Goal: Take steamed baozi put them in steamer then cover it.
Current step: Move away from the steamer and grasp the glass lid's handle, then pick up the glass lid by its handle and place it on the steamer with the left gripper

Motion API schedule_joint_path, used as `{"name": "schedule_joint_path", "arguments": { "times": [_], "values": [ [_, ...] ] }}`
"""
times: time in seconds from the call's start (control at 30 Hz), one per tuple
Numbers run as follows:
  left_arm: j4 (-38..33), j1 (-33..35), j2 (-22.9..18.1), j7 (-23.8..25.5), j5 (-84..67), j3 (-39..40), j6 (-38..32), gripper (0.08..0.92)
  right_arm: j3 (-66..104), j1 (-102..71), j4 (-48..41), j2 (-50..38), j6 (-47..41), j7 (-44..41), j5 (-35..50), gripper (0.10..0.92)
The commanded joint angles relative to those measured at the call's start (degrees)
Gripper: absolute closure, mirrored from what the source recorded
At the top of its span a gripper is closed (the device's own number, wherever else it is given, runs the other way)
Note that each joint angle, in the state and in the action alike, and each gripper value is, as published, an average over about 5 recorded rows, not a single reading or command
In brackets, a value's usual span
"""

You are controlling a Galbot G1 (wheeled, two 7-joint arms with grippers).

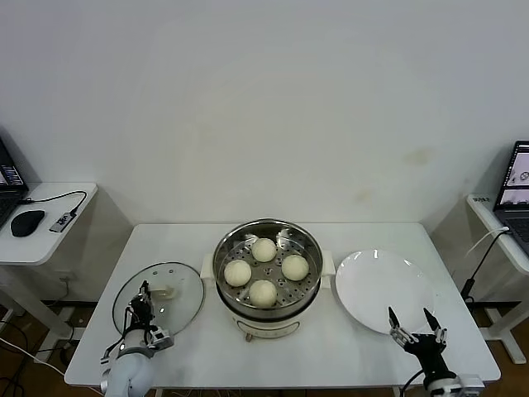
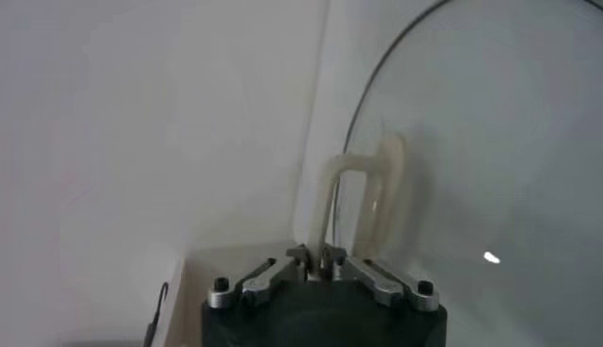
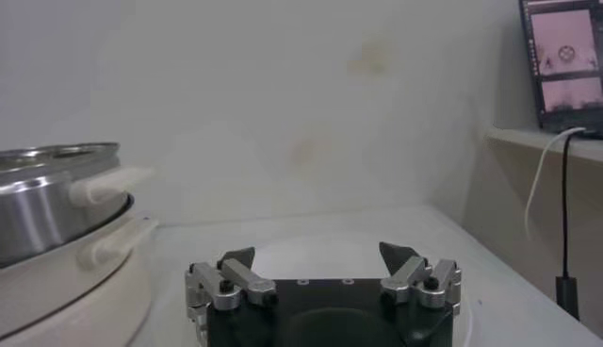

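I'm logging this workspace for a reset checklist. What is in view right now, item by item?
baozi: four, cream-white, on the perforated tray in the steamer
steamer: one, steel pot on cream base, table centre
cover: one, clear glass, cream handle, tilted on the table left of the steamer
plate: one, white, right of the steamer
table: one, white
mouse: one, black, left side desk
laptops: two, dark, one on each side desk
left gripper: shut on the cover's handle
right gripper: open, near the plate's front edge

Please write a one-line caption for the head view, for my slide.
Four steamed baozi sit in the steamer; left end effector grips the cover.
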Motion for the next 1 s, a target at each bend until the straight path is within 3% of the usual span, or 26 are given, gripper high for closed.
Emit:
{"name": "schedule_joint_path", "arguments": {
  "times": [0.03,0.27,0.53,0.67,0.83,1.0],
  "values": [
    [-10.2,3.6,-0.2,0.0,-0.8,-0.6,2.5,0.851,0.0,0.2,0.1,0.4,0.3,-0.3,-0.2,0.203],
    [-23.7,10.5,-0.7,2.6,-5.3,-1.1,8.6,0.851,-0.1,1.2,0.6,0.6,0.3,0.1,0.8,0.203],
    [-34.5,17.1,-0.6,9.9,0.3,-2.2,19.0,0.852,0.0,2.3,1.5,0.3,-1.0,1.4,2.4,0.203],
    [-37.2,18.7,0.0,8.6,4.8,-1.9,22.8,0.852,0.0,2.1,1.9,-0.1,-0.8,1.3,2.9,0.203],
    [-46.3,19.5,-0.2,13.9,11.9,1.0,29.0,0.852,0.1,1.8,2.3,0.1,-0.8,1.4,2.0,0.203],
    [-49.6,17.5,-1.9,16.9,17.3,3.8,30.9,0.852,0.0,1.4,3.5,1.1,-1.7,1.4,-0.2,0.203]
  ]
}}
